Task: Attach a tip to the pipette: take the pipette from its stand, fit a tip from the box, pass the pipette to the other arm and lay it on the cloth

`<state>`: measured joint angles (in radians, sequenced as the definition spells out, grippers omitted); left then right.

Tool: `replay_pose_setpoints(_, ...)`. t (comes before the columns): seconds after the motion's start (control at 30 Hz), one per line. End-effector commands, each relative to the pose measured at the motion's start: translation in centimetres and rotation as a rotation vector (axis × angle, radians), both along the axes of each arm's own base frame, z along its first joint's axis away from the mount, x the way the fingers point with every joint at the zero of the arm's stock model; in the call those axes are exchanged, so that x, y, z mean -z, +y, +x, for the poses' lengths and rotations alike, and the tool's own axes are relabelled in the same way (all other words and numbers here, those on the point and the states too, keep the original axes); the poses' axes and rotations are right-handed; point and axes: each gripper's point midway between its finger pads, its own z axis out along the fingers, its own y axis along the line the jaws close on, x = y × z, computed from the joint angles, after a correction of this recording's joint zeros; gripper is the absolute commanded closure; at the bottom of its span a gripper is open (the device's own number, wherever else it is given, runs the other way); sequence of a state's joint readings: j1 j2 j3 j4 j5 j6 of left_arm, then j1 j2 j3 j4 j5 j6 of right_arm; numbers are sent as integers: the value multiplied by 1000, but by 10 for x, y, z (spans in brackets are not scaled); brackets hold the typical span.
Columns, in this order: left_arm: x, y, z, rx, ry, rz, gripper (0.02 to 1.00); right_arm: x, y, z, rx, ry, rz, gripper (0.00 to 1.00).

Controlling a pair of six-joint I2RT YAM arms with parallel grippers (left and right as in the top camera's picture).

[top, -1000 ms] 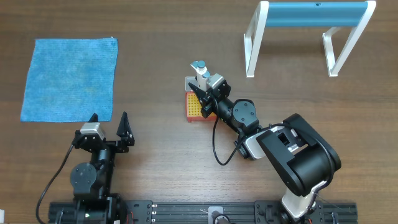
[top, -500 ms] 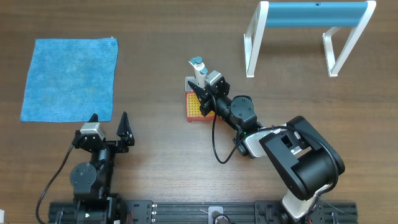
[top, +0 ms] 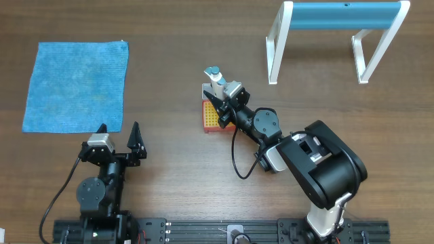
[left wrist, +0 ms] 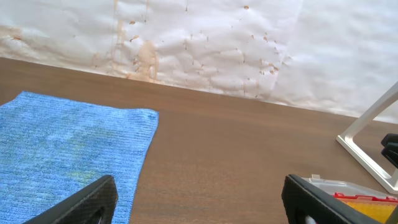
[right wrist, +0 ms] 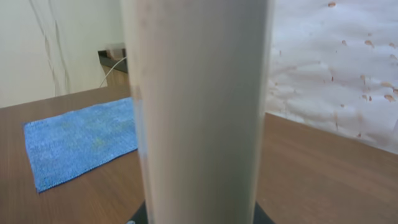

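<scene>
My right gripper (top: 222, 100) is shut on the white pipette (top: 218, 83), which stands nearly upright with its blue cap (top: 215, 70) on top. It is lowered into the orange tip box (top: 211, 116) at the table's middle. In the right wrist view the pipette's pale barrel (right wrist: 199, 112) rises between the jaws, and its lower end is hidden. The blue cloth (top: 76, 87) lies flat at the far left. My left gripper (top: 119, 133) stands open near the front left, just in front of the cloth (left wrist: 62, 149), with nothing in it.
The white stand with a blue top bar (top: 339, 17) stands at the back right, and one of its legs (left wrist: 373, 134) shows in the left wrist view. The tip box (left wrist: 364, 198) lies to the right of the left gripper. Bare wood lies between cloth and box.
The right gripper with the pipette has shifted only slightly over the tip box. The left arm has not moved.
</scene>
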<state>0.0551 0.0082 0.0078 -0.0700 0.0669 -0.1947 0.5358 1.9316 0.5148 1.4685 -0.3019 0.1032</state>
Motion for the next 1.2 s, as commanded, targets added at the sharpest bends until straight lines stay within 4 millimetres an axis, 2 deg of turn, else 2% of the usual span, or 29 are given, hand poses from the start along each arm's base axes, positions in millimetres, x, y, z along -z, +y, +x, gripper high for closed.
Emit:
replay_pose_setpoints(0.03, 2, 0, 0, -3, 5, 13, 163, -37, -2, -7, -23, -71, 28, 921)
replay_pose_setpoints(0.3, 2, 0, 0, -3, 5, 13, 163, -110, -3, -21, -52, -164, 77, 921)
replay_pose_setpoints(0.4, 2, 0, 0, -3, 5, 13, 163, -142, 10, -40, -185, -62, 8, 921)
replay_pose_setpoints(0.43, 2, 0, 0, -3, 5, 13, 163, -149, 8, -45, -191, 33, -36, 921)
replay_pose_setpoints(0.53, 2, 0, 0, -3, 5, 13, 161, -145, -2, -64, -189, 248, -139, 921)
replay_pose_setpoints(0.67, 2, 0, 0, -3, 5, 13, 163, -123, -3, -87, -263, 369, -183, 919)
replay_pose_setpoints(0.73, 2, 0, 0, -3, 5, 13, 163, -124, 2, -99, -338, 390, -168, 919)
replay_pose_setpoints(0.83, 2, 0, 0, -3, 5, 13, 163, -133, 3, -98, -327, 470, -80, 921)
replay_pose_setpoints(0.9, 2, 0, 0, -3, 5, 13, 163, -177, -6, -84, -293, 442, 99, 921)
replay_pose_setpoints(0.93, 2, 0, 0, -3, 5, 13, 163, -186, -9, -81, -287, 411, 119, 921)
replay_pose_setpoints(1.13, 1, 0, 0, -2, 0, 12, 163, -215, -18, -73, -275, 340, 207, 921)
replay_pose_setpoints(1.2, -7, -17, -1, 93, -21, -130, 163, -215, -18, -73, -275, 340, 207, 923)
